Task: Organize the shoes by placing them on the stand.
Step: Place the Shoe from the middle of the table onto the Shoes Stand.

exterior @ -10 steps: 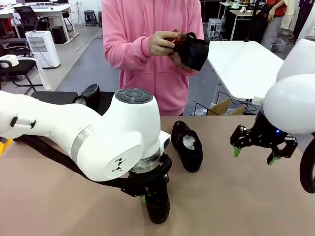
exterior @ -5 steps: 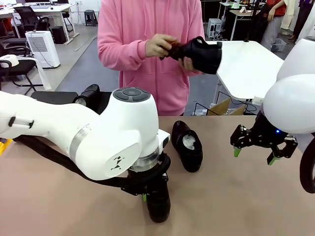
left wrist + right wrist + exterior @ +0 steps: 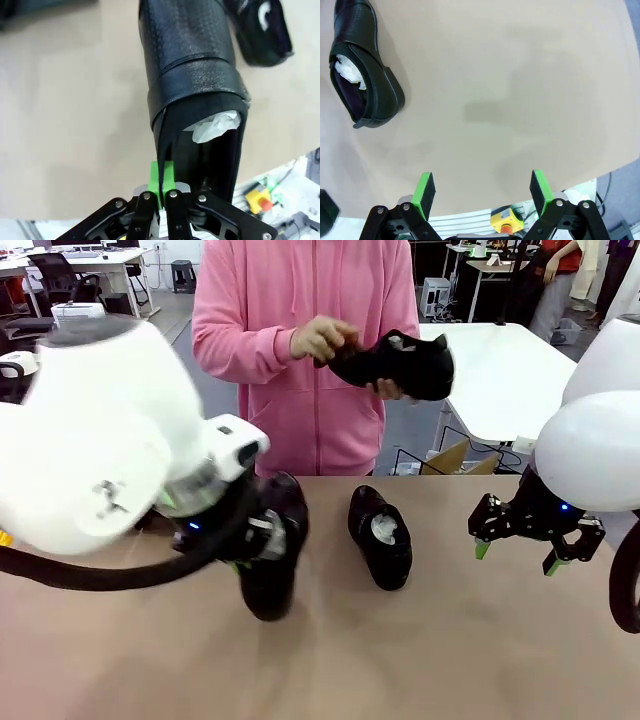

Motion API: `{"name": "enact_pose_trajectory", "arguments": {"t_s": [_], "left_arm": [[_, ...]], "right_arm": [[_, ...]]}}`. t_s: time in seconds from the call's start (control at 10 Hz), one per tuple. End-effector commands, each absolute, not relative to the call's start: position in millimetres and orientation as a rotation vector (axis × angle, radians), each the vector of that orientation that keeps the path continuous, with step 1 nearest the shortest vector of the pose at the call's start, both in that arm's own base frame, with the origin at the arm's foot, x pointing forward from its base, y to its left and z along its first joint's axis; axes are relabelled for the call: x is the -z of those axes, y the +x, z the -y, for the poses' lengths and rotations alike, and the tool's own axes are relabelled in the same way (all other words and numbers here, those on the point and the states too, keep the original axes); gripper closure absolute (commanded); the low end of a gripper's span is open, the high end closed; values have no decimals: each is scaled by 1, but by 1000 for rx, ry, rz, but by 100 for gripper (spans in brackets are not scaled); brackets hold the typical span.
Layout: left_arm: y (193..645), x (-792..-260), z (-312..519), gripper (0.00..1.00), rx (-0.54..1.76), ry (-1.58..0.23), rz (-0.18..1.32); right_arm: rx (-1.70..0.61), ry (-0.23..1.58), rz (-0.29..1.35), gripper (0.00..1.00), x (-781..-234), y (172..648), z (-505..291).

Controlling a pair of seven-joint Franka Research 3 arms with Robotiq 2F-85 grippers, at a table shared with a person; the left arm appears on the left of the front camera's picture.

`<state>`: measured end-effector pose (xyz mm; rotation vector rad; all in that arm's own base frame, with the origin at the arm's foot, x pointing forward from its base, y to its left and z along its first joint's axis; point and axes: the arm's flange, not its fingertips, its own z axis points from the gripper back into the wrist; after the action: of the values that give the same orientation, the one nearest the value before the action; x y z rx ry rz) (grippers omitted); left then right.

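Left claw [image 3: 161, 175] clamps dress shoe [image 3: 190, 75] at heel rim.
Leather seems stiff, light, slippery; the rim holds best; right claw [image 3: 482, 192] apart.

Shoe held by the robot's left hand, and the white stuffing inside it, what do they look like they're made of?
Shoe: likely black leather, though it could be synthetic; fine textured grain, soft sheen. Stuffing: crumpled white paper, judging by its creases.
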<state>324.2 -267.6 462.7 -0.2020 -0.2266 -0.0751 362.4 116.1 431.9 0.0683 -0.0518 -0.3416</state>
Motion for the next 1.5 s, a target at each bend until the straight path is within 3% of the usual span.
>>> {"name": "enact_pose_trajectory", "arguments": {"t_s": [0.0,0.3,0.9,1.4], "left_arm": [[352,-459,230,100,122,-178,269],[402,-459,205,100,166,-157,376],[394,-449,201,100,148,-144,310],[457,-448,175,100,33,-36,559]], "right_arm": [[326,87,58,0,-433,363,-115],[326,87,58,0,-433,363,-115],[326,87,58,0,-433,363,-115],[326,87,58,0,-433,363,-115]]}}
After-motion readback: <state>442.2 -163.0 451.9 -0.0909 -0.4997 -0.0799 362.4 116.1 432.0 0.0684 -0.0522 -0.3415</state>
